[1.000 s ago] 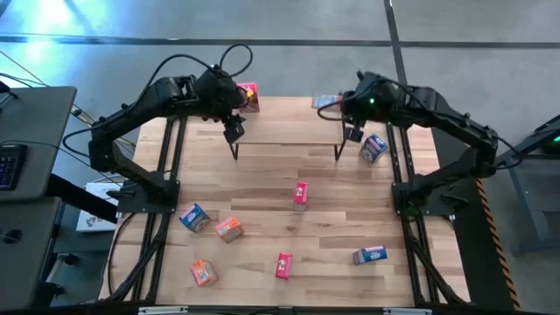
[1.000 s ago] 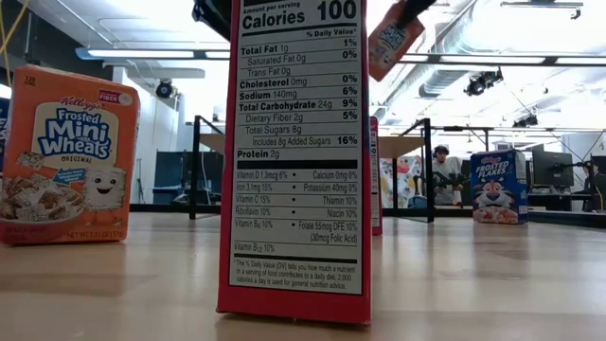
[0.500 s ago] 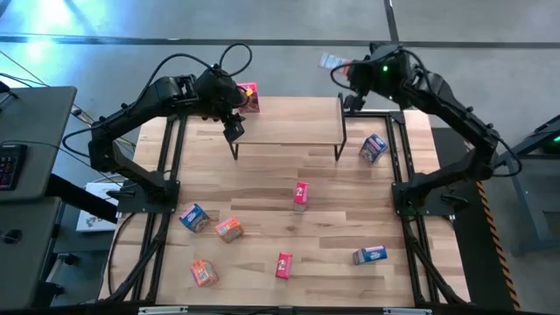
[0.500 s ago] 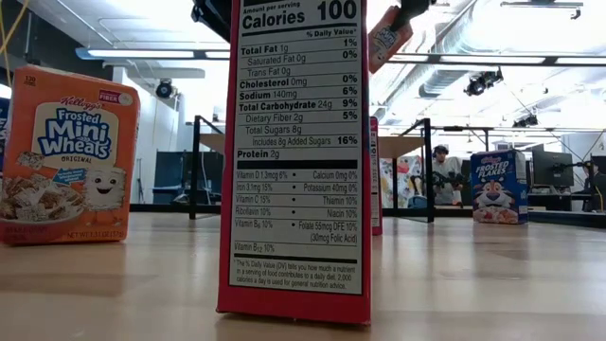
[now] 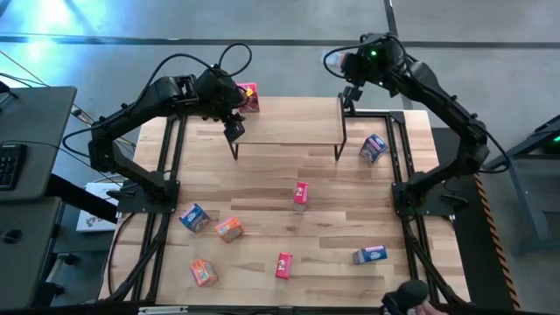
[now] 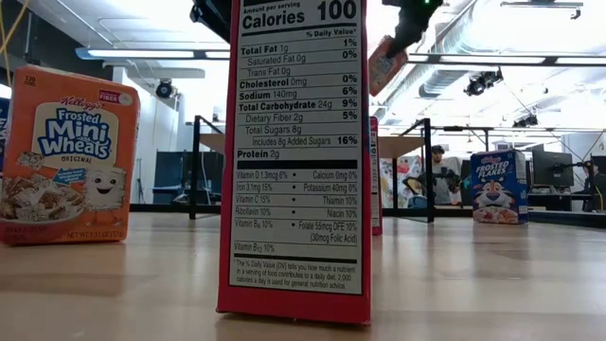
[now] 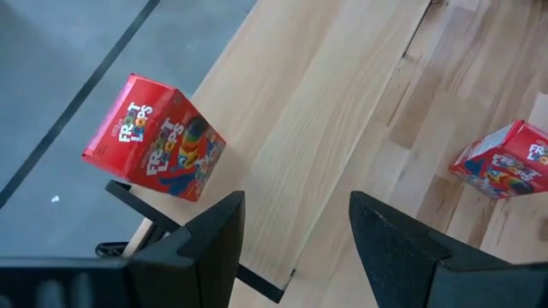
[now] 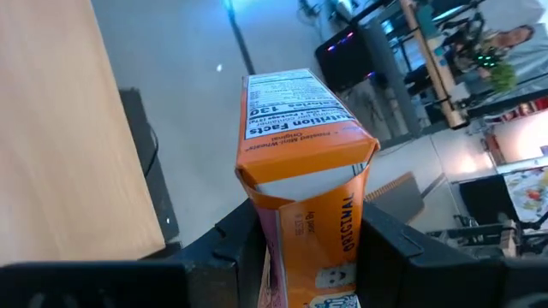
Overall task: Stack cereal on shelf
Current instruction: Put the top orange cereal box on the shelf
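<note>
The right hand (image 5: 337, 63) squeezes an orange box (image 8: 304, 180) up in the air past the shelf's (image 5: 289, 129) far right corner, while the empty left hand (image 7: 291, 248) waits half open over its left end.

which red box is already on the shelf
The red box at the shelf's back left corner, beside the left hand. The other two red boxes stand on the table.

High view: straight down over the whole worktop (image 5: 350, 188).
Low view: level at worktop height, close behind a box.
Wrist views: forward past each arm's jaws.
Shared: the shelf (image 5: 289, 131).
</note>
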`<state>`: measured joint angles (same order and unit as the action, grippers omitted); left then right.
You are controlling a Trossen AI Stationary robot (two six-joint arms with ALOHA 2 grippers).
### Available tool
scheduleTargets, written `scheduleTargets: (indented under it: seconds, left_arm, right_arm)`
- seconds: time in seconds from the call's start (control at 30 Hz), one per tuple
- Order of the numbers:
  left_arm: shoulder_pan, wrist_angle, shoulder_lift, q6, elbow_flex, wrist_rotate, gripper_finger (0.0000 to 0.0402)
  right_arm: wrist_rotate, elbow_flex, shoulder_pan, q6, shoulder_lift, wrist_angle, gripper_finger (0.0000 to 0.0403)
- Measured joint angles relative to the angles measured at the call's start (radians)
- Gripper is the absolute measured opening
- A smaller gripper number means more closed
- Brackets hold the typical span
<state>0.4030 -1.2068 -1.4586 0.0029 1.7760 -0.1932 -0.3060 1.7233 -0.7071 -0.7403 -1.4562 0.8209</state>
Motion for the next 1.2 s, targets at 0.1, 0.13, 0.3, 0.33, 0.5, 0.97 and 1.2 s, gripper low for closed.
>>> scheduleTargets:
  seconds: [0.1, 0.13, 0.3, 0.33, 0.5, 0.97, 1.2]
  left_arm:
    - [0.0, 0.0, 0.0, 0.0, 0.0, 0.0, 0.0202]
    - [0.0, 0.0, 0.0, 0.0, 0.0, 0.0, 0.0202]
    - [0.0, 0.0, 0.0, 0.0, 0.0, 0.0, 0.0202]
    - [0.0, 0.0, 0.0, 0.0, 0.0, 0.0, 0.0202]
    - [0.0, 0.0, 0.0, 0.0, 0.0, 0.0, 0.0202]
    - [0.0, 0.0, 0.0, 0.001, 0.0, 0.0, 0.0202]
    - [0.0, 0.0, 0.0, 0.001, 0.0, 0.0, 0.0202]
  right_arm:
    - [0.002, 0.0, 0.0, -0.001, -0.021, 0.025, 0.0129]
    - [0.003, 0.0, 0.0, -0.001, -0.027, 0.041, 0.0129]
    - [0.006, 0.0, 0.001, 0.009, -0.048, 0.126, 0.0129]
    - [0.012, 0.0, 0.0, 0.018, -0.051, 0.138, 0.0129]
    - [0.052, 0.0, 0.003, 0.057, -0.063, 0.208, 0.0129]
    - [0.086, 0.0, 0.082, 0.09, -0.128, 0.345, 0.0129]
    - [0.062, -0.001, 0.1, 0.115, -0.142, 0.374, 0.0129]
